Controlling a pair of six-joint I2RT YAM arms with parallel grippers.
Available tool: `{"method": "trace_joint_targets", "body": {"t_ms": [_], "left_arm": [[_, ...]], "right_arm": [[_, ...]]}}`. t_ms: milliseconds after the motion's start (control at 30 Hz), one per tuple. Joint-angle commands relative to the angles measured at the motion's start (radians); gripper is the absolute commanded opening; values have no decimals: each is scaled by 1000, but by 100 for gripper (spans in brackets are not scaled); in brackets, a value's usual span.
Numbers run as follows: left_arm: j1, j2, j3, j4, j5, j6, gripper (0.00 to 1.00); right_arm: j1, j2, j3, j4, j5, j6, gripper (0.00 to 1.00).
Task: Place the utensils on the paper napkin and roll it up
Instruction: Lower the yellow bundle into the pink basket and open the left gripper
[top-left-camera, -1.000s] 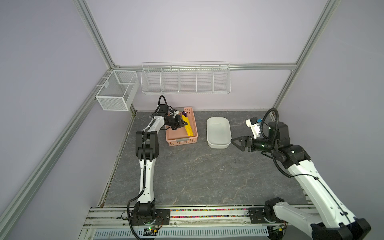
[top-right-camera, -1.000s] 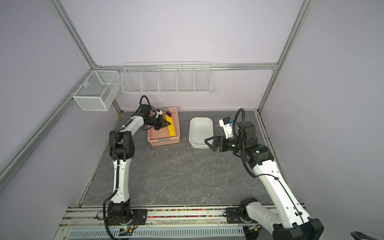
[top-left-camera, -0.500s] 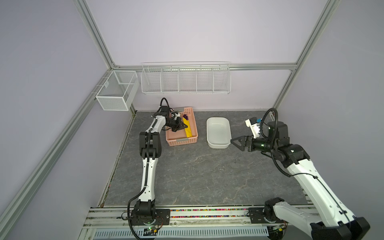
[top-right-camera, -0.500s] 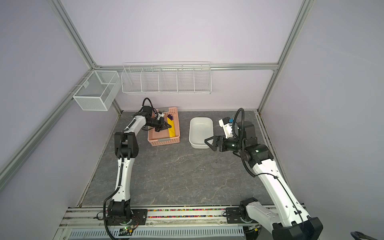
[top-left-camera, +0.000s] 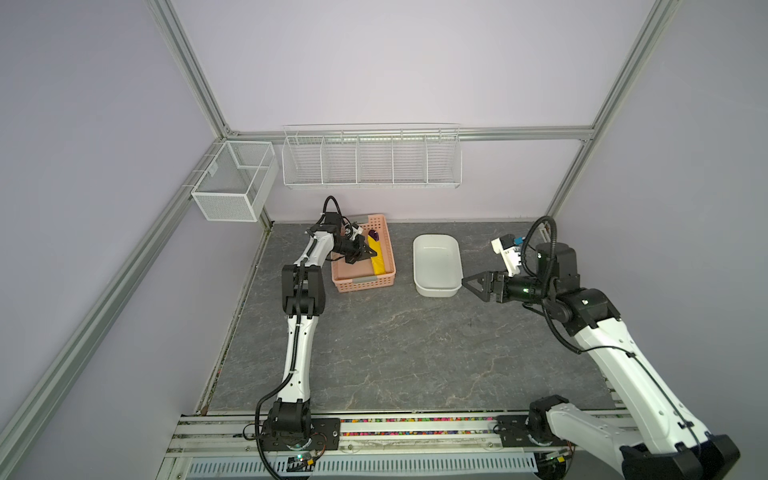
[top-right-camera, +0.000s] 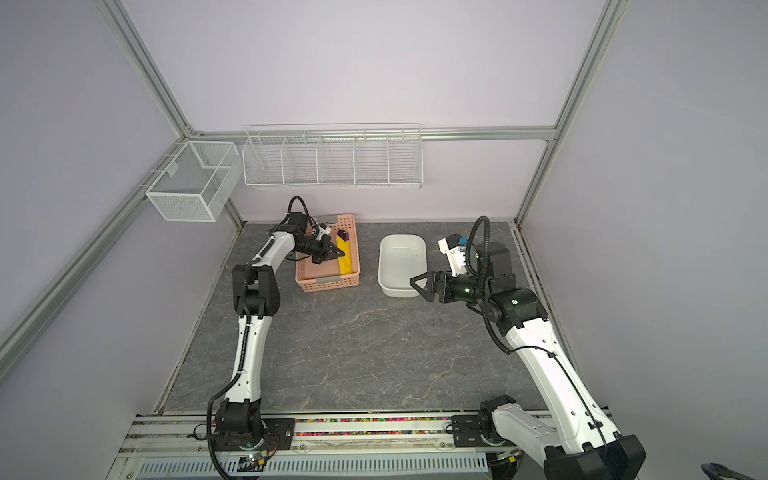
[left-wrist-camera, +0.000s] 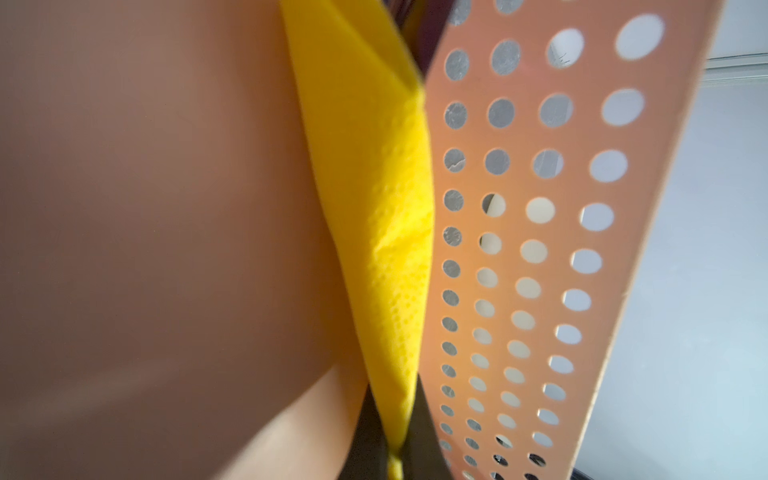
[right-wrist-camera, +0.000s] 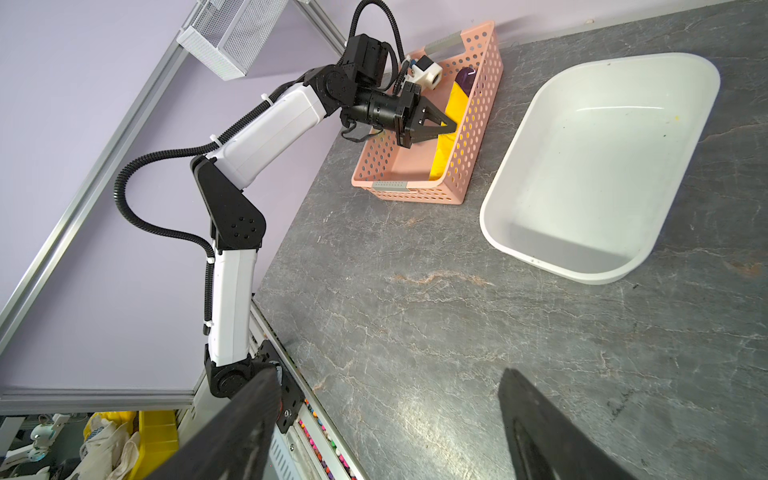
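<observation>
The paper napkin (top-left-camera: 377, 259) lies folded into a long yellow strip inside the pink basket (top-left-camera: 365, 282), pressed along the basket's right wall, with its long axis running from near to far. At its far end we see a shiny purple head of the utensils (top-left-camera: 373, 236). Their handles are hidden, so we cannot tell whether they lie under the napkin or just beside it. The left gripper (top-left-camera: 365, 251) reaches into the basket from the left, square across that long axis, and meets the strip about halfway along. In the left wrist view its dark fingers (left-wrist-camera: 419, 440) are pinched tight on a yellow fold of the napkin (left-wrist-camera: 374, 208), with the basket's holed wall (left-wrist-camera: 519, 249) right behind. So we judge that the napkin is held but not yet out of the basket. The right gripper (top-left-camera: 469, 284) hangs well apart from it, beyond the white tub (top-left-camera: 436, 291), by the tub's near right corner. Its jaws stand wide with nothing between them, as the right wrist view shows. The left arm is plainly the nearer one, and the move ahead looks like its own: let go of the fold, then go on folding or rolling the napkin inside the basket. The snag we would watch for is the paper dragging the utensils along.
</observation>
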Motion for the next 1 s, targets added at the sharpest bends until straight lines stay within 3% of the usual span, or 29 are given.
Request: {"method": "trace_joint_targets", "body": {"t_ms": [0, 333, 633, 967], "left_arm": [[-5, 42, 40, -28, 10, 22, 0], [-4, 61, 66, -56, -48, 20, 1], [-4, 35, 69, -85, -127, 26, 20], [-4, -12, 67, -100, -192, 12, 34]], "right_arm": [[-7, 9, -12, 10, -17, -19, 86], [-9, 6, -13, 3, -22, -20, 86], [-9, 2, -14, 5, -29, -16, 86], [-10, -9, -18, 5, -28, -13, 85]]}}
